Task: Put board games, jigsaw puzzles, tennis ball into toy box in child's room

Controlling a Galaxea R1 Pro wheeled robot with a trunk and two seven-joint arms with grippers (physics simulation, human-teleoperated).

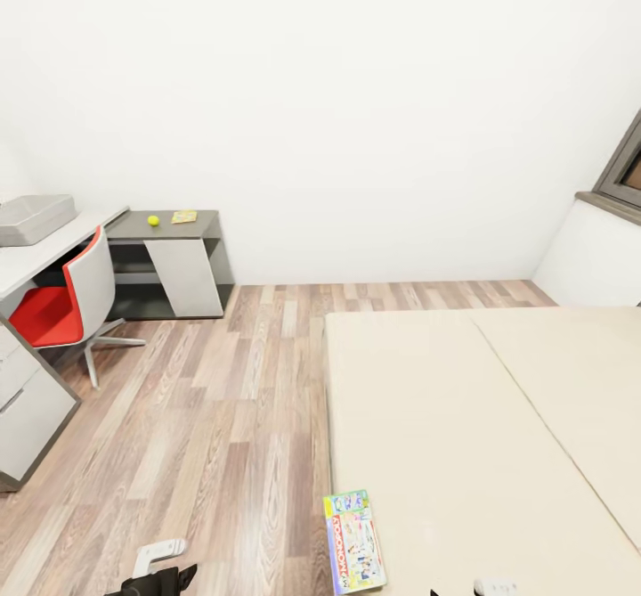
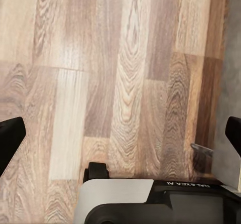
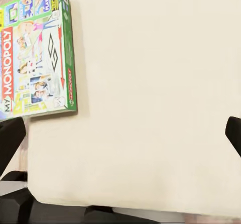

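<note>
A green-edged board game [image 1: 354, 542] with a red Monopoly banner lies flat on the bed [image 1: 463, 436], at the near left corner of the beige mattress. In the right wrist view that board game [image 3: 37, 53] sits ahead of my right gripper [image 3: 120, 133], which hovers open and empty over the mattress. My left gripper [image 2: 120, 138] is open and empty over the wood floor. Far left, the light-grey toy box [image 1: 34, 218] stands on the white table [image 1: 53, 253]. The tennis ball [image 1: 153, 220] and a thin flat yellowish toy [image 1: 184, 216] rest on the table's lower dark-grey section.
A red-and-white swivel chair [image 1: 67, 306] is tucked at the table. White drawers [image 1: 27, 409] stand at the near left. Wood-plank floor [image 1: 223, 418] runs between table and bed. A window sill [image 1: 614, 204] juts out at the far right.
</note>
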